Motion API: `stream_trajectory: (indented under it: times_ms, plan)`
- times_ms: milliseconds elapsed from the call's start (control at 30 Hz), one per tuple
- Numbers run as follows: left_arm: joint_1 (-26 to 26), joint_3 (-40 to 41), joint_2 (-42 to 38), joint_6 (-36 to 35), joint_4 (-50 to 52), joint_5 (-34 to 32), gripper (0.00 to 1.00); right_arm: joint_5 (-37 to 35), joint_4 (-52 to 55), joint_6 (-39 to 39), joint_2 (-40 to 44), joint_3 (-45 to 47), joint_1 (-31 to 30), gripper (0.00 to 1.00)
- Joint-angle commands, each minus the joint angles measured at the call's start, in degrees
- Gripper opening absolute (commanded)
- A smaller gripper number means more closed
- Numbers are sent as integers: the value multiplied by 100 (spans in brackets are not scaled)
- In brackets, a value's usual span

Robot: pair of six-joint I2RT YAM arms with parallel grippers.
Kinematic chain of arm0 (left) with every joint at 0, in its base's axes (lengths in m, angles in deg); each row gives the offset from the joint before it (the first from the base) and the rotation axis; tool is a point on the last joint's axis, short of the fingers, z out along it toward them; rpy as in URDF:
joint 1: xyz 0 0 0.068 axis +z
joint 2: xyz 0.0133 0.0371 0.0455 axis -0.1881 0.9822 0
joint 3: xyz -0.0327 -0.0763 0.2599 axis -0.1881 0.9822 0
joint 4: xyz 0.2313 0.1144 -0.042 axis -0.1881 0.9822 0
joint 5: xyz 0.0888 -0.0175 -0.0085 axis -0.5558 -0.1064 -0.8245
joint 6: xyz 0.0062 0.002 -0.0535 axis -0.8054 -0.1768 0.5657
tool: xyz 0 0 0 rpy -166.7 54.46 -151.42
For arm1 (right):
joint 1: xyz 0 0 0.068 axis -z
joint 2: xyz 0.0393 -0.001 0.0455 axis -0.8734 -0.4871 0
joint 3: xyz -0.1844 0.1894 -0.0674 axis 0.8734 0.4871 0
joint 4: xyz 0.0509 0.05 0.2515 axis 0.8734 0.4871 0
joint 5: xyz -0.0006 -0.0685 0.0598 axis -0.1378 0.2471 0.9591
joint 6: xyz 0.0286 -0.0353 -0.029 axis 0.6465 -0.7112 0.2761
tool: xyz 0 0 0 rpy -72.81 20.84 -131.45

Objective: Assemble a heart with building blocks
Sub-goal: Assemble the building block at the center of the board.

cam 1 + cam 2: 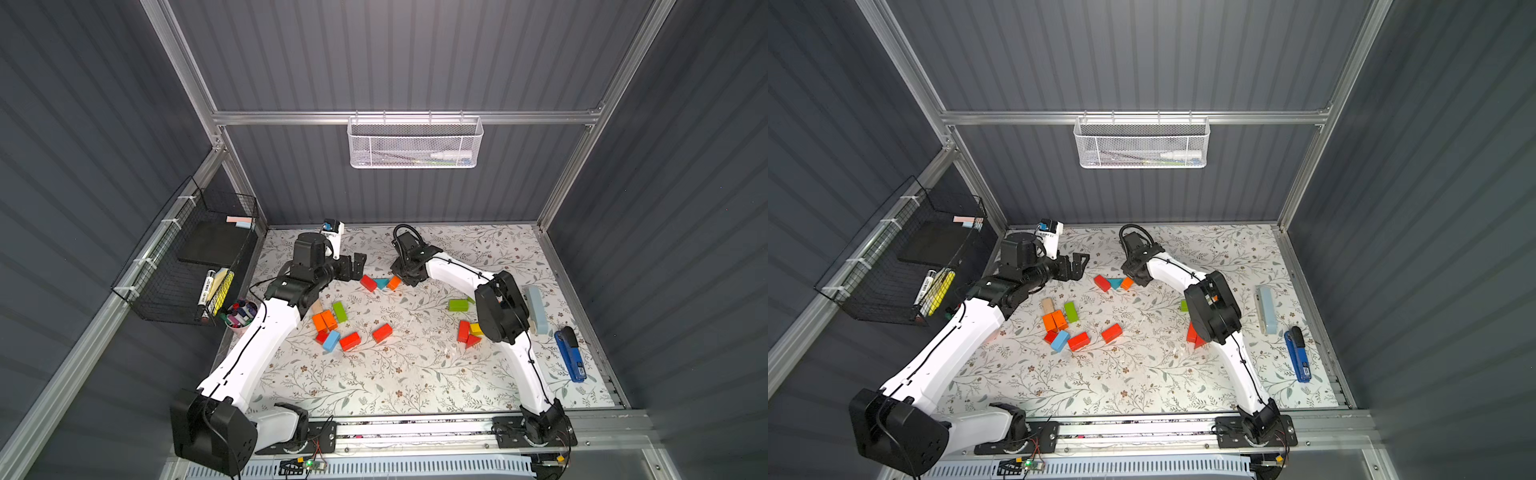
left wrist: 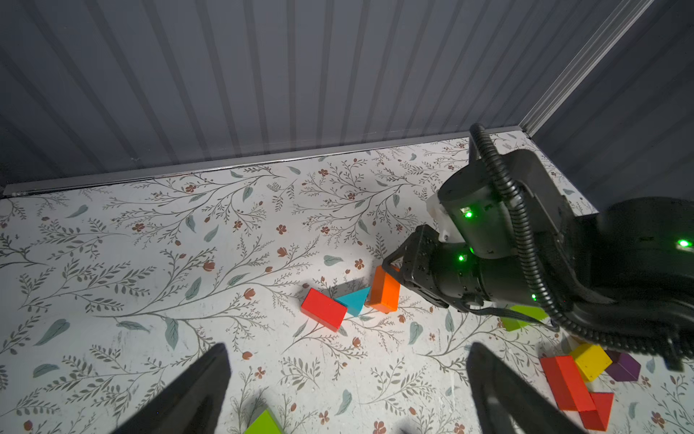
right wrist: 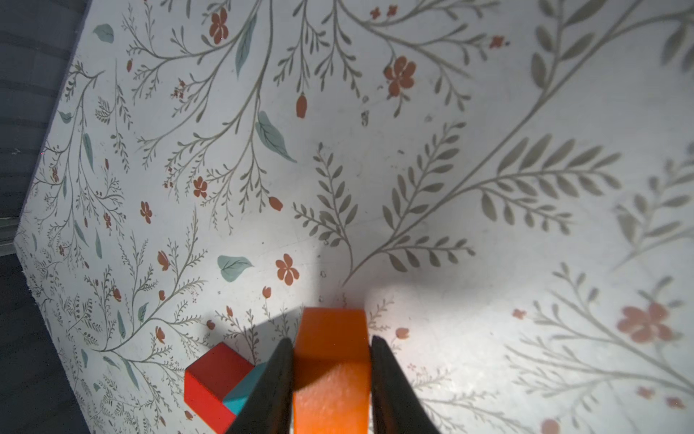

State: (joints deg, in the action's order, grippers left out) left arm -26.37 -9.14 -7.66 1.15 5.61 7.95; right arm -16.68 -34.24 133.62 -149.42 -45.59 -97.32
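The right gripper (image 3: pixel 331 340) had its fingers clamped on the orange block (image 3: pixel 330 379), out at the far middle of the floral mat (image 1: pixel 415 374), just beside the teal wedge (image 1: pixel 381 283) and red brick (image 1: pixel 368 282). The left gripper (image 2: pixel 347 349) hung close by, spread wide, nothing in it.

Three blocks (image 1: pixel 380 283) line up toward the table's (image 1: pixel 415 382) back edge — a larger cluster (image 1: pixel 325 321) left of centre, a third group (image 1: pixel 464 331), perhaps smaller, half-hidden right.
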Motion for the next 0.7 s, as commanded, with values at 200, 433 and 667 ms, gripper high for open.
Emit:
stream_trajectory:
  times_ms: [200, 433, 667]
  plan:
    - [41, 86, 32, -28, -38, 79, 99, -23, 26, 365, -99, -55, -26, 32]
    - [50, 80, 37, -28, -38, 97, 99, -7, 4, 379, -107, -59, -31, 38]
    - [50, 81, 39, -28, -45, 123, 99, -7, -20, 391, -116, -73, -37, 40]
